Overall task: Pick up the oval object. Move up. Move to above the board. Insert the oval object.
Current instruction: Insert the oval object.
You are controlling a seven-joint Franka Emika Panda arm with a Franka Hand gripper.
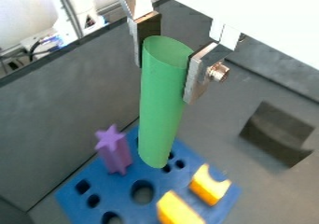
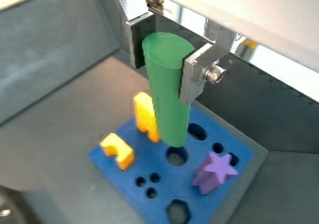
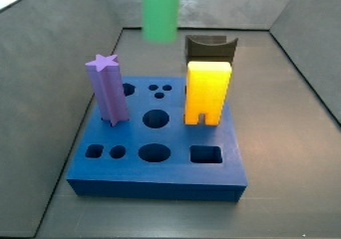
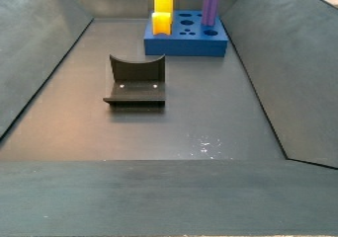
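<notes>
Grey bin walls slope in on all sides, and the dark counter point(image 4: 199, 113) spreads wide below. Out in the middle of it sits the fixture point(image 4: 134, 83), well apart from the action. Over to the board point(image 3: 160, 153), a thick blue block with the yellow arch point(image 3: 208, 92) and the purple peg point(image 3: 107, 90) already standing upright in their slots. Round, square and small dot holes still gape open across its top.

Now the gripper point(image 1: 173, 55) hangs high above that board, jaws clamped on the upper end of the oval peg point(image 1: 159, 102), silver plates pressed against either side. The green peg hangs straight down from the jaws, long axis vertical, clear of the board with air beneath its tip in a side view point(image 3: 160, 12). In both wrist views its lower end hovers between the purple peg and the yellow arch, over the open holes. My read: it's a straight drop from here, provided the tip is lined up with the matching hole. I can't tell that alignment for sure.
</notes>
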